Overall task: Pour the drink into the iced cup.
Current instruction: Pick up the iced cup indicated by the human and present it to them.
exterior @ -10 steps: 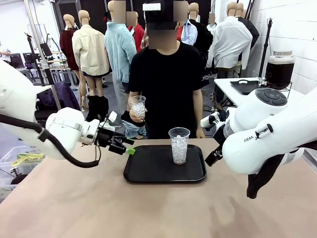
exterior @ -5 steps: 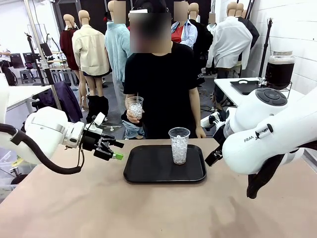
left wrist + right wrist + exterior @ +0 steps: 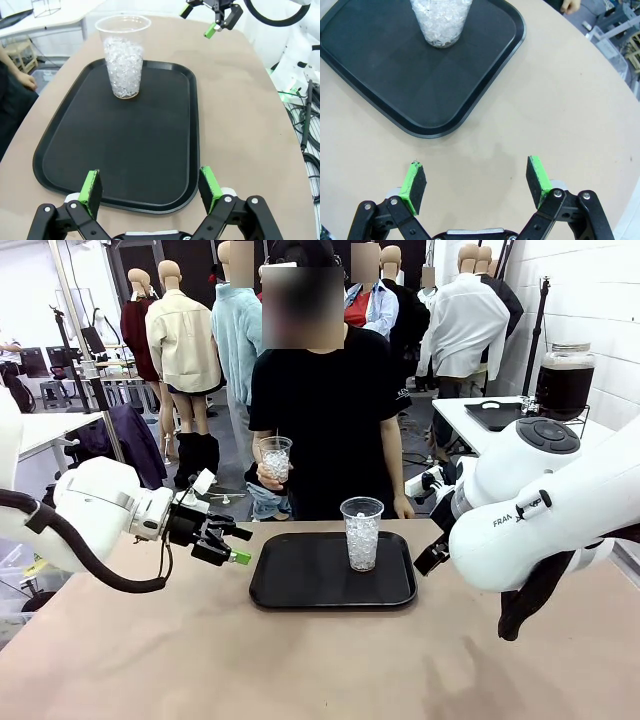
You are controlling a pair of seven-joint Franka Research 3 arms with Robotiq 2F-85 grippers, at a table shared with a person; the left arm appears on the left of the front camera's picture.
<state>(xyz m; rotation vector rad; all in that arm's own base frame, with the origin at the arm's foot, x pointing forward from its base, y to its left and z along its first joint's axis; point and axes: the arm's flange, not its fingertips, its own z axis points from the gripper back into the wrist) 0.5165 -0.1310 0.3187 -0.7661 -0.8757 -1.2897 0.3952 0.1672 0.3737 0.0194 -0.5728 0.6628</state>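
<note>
A clear iced cup (image 3: 361,533) stands upright on the black tray (image 3: 300,585), toward its right side; it also appears in the left wrist view (image 3: 122,55) and the right wrist view (image 3: 441,20). The person's hand holds a second ice-filled cup (image 3: 275,457) at waist height behind the table. The dark drink fills a glass dispenser (image 3: 564,380) on a side table at the far right. My left gripper (image 3: 240,545) (image 3: 150,187) hovers open at the tray's left edge, holding nothing. My right gripper (image 3: 477,182) (image 3: 197,22) is open over bare table right of the tray.
The tan table (image 3: 150,660) has free room in front of and beside the tray. The person stands at the far edge, one hand (image 3: 404,508) near the table. The bulky right arm (image 3: 540,510) rises over the table's right side. Another black tray (image 3: 495,415) lies on the side table.
My left arm has drawn back to the left, its gripper still open. The person shifted slightly left with the held cup. The right arm is still.
</note>
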